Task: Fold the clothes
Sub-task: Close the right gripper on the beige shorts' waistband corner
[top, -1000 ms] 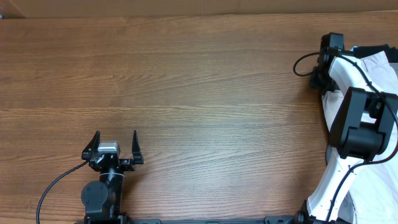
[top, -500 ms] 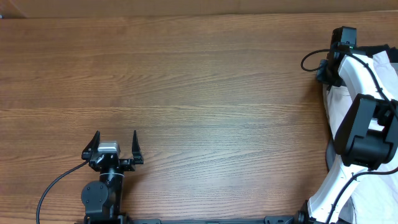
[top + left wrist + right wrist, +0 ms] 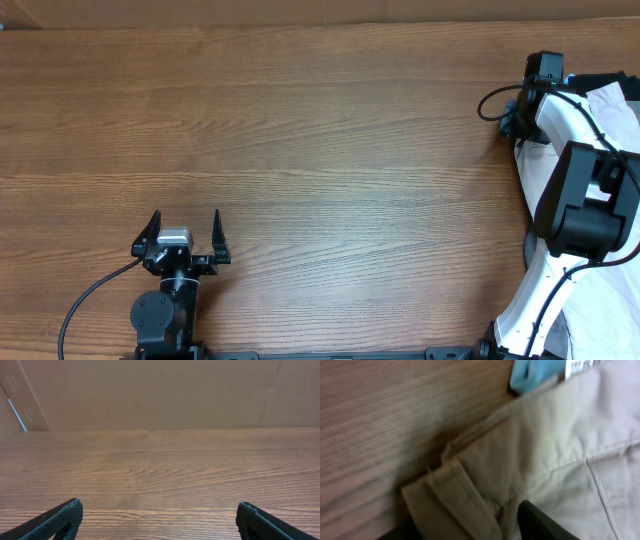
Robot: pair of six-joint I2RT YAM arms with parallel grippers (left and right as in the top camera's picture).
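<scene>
At the right gripper (image 3: 520, 118), one dark fingertip (image 3: 540, 522) low in the wrist view, against or just above the clothes (image 3: 560, 450), and a second dark shape at the bottom left border. Cloth lying between the two, but impossible to tell whether pinched or only straddled. Pale beige-cream cotton, with a thick folded waistband edge (image 3: 450, 495) lying on the table (image 3: 380, 410), straight seams across the flat part, and a blue label (image 3: 530, 377) at the upper border. In the overhead view, the same garment at the far right edge of the table, mostly covered by the right arm (image 3: 575, 190). White links and black joints there, rising from the near right corner, bent at the elbow, wrist over the cloth. At the left gripper (image 3: 186, 218), fingers spread wide and holding nothing, with wood grain ahead. Left arm (image 3: 162, 315) folded back at the near edge, well apart from the clothes.
</scene>
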